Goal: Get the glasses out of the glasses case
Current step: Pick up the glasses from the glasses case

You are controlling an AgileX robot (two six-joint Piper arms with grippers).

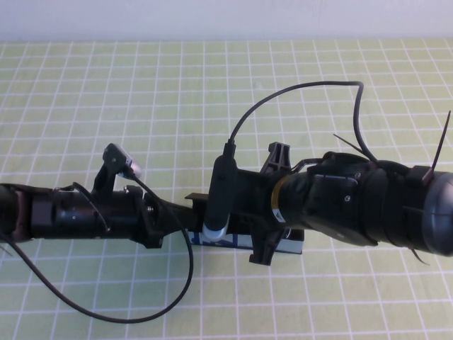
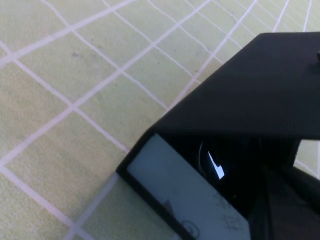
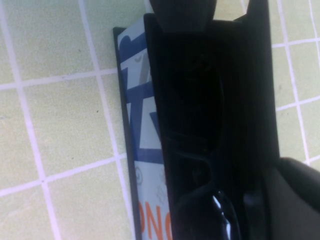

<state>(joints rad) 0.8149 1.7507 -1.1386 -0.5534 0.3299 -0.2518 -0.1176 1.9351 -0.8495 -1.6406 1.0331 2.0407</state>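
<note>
Glasses case (image 1: 287, 244): lying on the green checked table (image 1: 141, 106), near the middle, mostly hidden under both arms; only a bit of the blue side peeking out.
Lid (image 2: 260, 85): up and open, black, tilted over the box.
Glasses (image 3: 200, 150): not out yet, lying down inside the dark box; 1 shiny lens (image 2: 212, 162) glinting under the lid.
Blue side (image 3: 142, 150): pale blue with dark blue and orange print, facing the near edge of the table.
Left gripper (image 1: 170, 227): reaching in from the left, right at the end of the case, by the lid; cannot tell if squeezed or loose.
Right gripper (image 1: 272, 205): hanging right over the case; cannot tell if open or pinching, nothing seen in it.
Cables (image 1: 141, 312): 2 loose black loops near the arms.
Could go wrong: lid dropping shut on the glasses if let go.
Could go wrong: light case sliding or lifting with the glasses if not held down.
Could go wrong: smooth rims slipping from a poor pinch in such a dark, tight box.
Could go wrong: 2 arms so close, easy to bump.
</note>
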